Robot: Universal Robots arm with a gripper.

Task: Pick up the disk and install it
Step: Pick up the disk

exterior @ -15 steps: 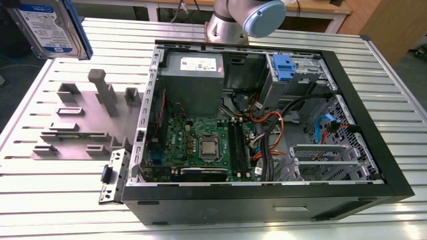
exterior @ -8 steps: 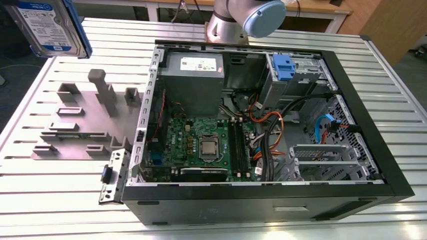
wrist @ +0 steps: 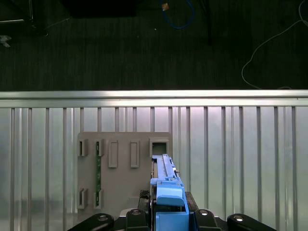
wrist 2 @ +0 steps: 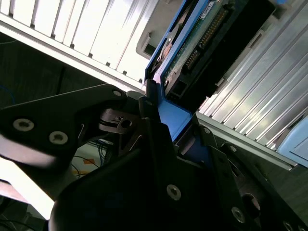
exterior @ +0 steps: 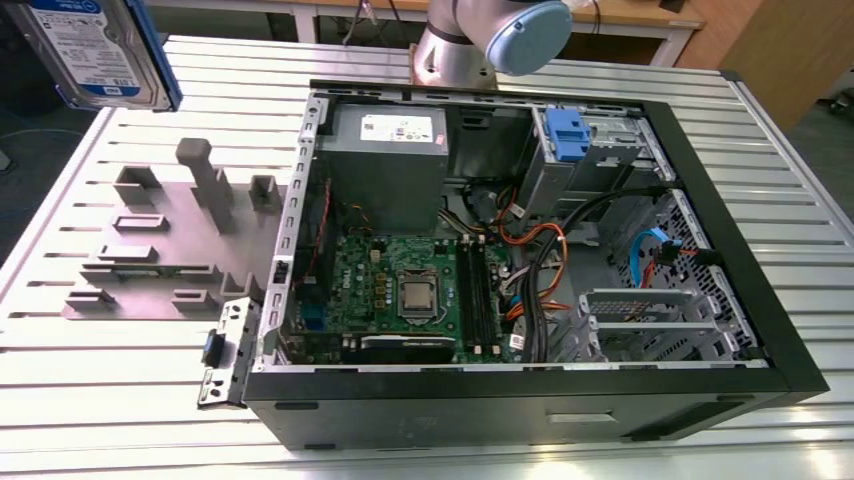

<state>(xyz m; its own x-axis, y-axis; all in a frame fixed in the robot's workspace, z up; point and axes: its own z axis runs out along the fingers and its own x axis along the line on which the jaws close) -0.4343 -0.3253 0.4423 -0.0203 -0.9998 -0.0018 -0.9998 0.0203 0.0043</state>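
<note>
The disk [exterior: 94,50] hangs high at the exterior view's left, above the table's far corner, its white-and-blue label facing the camera and a blue bracket along its edge. In the second wrist view my gripper [wrist 2: 168,130] is shut on the blue bracket, with the disk [wrist 2: 202,38] and its connector end reaching away from the black fingers [wrist 2: 144,110]. The first wrist view shows the disk [wrist: 166,185] edge-on between the gripper [wrist: 168,216] sides, lifted above a grey fixture plate [wrist: 125,173].
An open computer case [exterior: 747,300] lies on the slatted aluminium table [exterior: 120,400], with a motherboard, cables and a drive bay holding a blue clip [exterior: 567,135]. The grey fixture plate [exterior: 160,240] with upright holders sits beside the case. The arm's base [exterior: 487,40] stands behind the case.
</note>
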